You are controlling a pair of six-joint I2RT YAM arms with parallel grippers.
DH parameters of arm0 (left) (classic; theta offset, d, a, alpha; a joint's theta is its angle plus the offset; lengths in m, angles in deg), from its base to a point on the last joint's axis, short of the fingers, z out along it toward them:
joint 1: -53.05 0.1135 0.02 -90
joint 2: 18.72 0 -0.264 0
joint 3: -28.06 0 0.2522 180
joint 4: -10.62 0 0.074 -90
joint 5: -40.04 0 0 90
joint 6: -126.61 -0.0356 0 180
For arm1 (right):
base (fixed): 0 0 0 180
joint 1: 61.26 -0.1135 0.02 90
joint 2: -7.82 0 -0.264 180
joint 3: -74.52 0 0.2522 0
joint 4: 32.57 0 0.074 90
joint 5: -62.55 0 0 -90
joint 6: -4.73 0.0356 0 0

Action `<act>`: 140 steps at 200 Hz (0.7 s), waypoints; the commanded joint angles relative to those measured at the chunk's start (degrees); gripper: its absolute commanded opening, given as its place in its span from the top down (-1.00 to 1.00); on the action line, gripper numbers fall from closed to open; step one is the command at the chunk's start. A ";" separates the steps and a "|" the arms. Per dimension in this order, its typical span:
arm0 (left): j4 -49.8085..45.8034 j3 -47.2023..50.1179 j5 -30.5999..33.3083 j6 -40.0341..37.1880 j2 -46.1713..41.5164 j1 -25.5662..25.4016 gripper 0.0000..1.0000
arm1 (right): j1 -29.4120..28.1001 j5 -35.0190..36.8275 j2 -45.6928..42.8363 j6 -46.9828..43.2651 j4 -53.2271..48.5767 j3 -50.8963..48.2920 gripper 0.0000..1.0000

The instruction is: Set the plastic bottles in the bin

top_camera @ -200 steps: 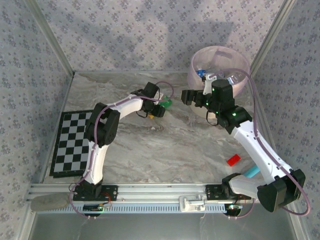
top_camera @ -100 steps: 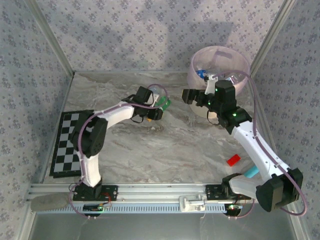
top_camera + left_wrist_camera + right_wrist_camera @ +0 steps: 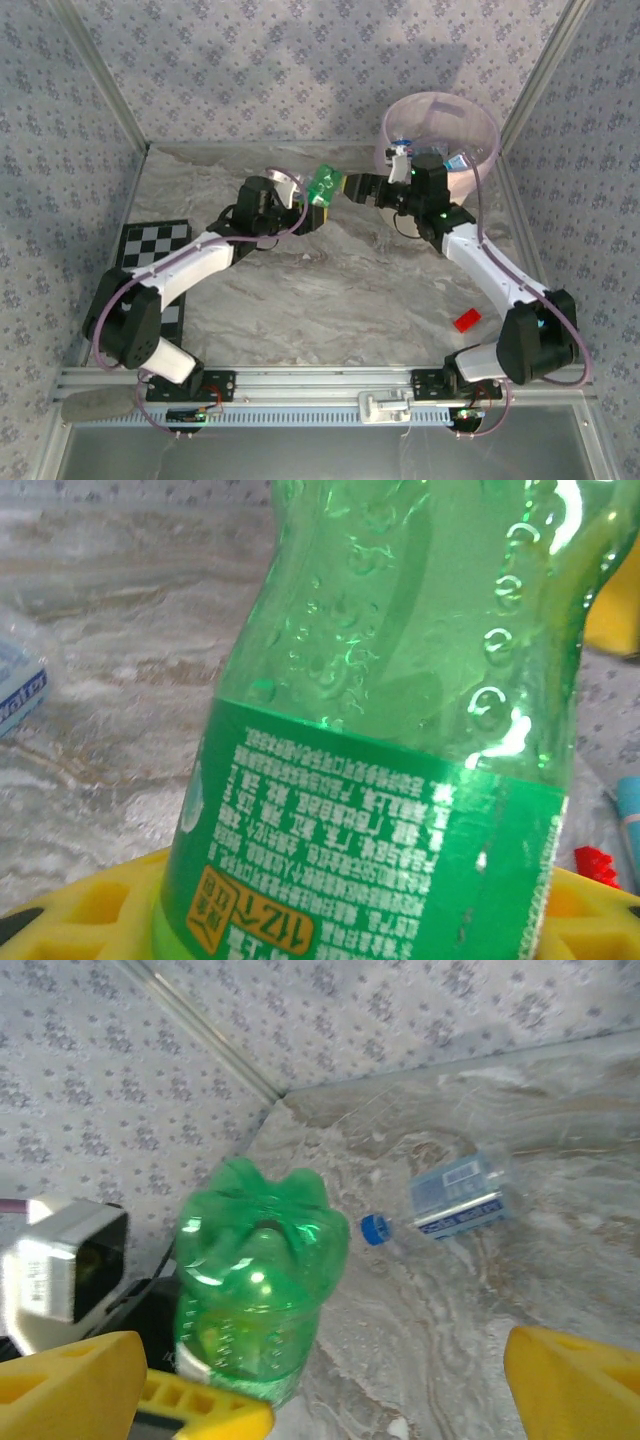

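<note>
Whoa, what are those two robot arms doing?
They are putting plastic bottles into the pink bin. The left pincer grips a green bottle and holds it out, bottom first, toward the right pincer. The right pincer is open just in front of the bottle and has not closed on it, so it looks like a hand-over. A few bottles lie in the bin already. A clear bottle with a blue cap lies on the table.

There are one green bottle (image 3: pixel 325 183), one clear bottle (image 3: pixel 455 1200) outside the one bin (image 3: pixel 440 96), one red block (image 3: pixel 466 320) and one checkerboard (image 3: pixel 150 245).
</note>
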 commanded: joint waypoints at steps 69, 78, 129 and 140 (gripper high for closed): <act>3.18 0.92 0.85 -2.16 -5.35 -4.46 0.01 | -3.65 -10.76 9.46 10.66 11.47 8.31 -0.69; 3.17 1.09 0.93 -2.20 -5.50 -4.54 0.01 | -3.72 -10.93 9.98 11.00 11.66 8.75 -0.63; 2.77 1.36 2.72 -2.33 -6.52 -4.73 -0.15 | -3.68 -12.32 11.49 11.71 10.25 10.92 0.00; 2.40 1.36 3.34 -2.38 -6.76 -4.71 -0.29 | -3.55 -12.31 11.35 11.59 9.83 11.12 0.04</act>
